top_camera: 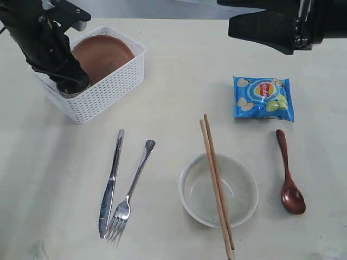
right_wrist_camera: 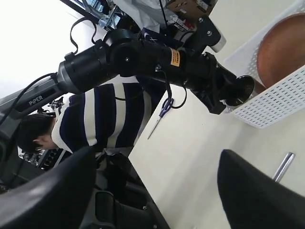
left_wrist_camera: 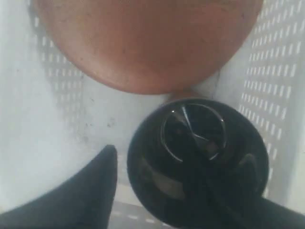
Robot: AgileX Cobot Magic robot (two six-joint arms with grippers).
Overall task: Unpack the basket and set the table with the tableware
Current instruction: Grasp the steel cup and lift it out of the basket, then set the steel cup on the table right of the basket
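Two items remain in the white perforated plastic basket (top_camera: 108, 89) on the pale cream table (top_camera: 179, 65): a reddish-brown round plate (top_camera: 100, 57) and a small steel cup (left_wrist_camera: 193, 131). Left gripper (top_camera: 66, 76) reaches inside, fingers apart beside the cup, not clamped. Right gripper (right_wrist_camera: 157, 162) hangs above the table, fingers spread wide.

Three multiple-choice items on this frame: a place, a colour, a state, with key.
1. Where do the chopsticks lie? A across the bowl B in the basket C beside the knife
2. The snack bag's colour? A red B blue C green
3. The right hand is: A shut tight B open, empty C out of view
Key: 1A, they span its rim; 2B, blue wrapper; 3B, fingers wide apart, nothing between.
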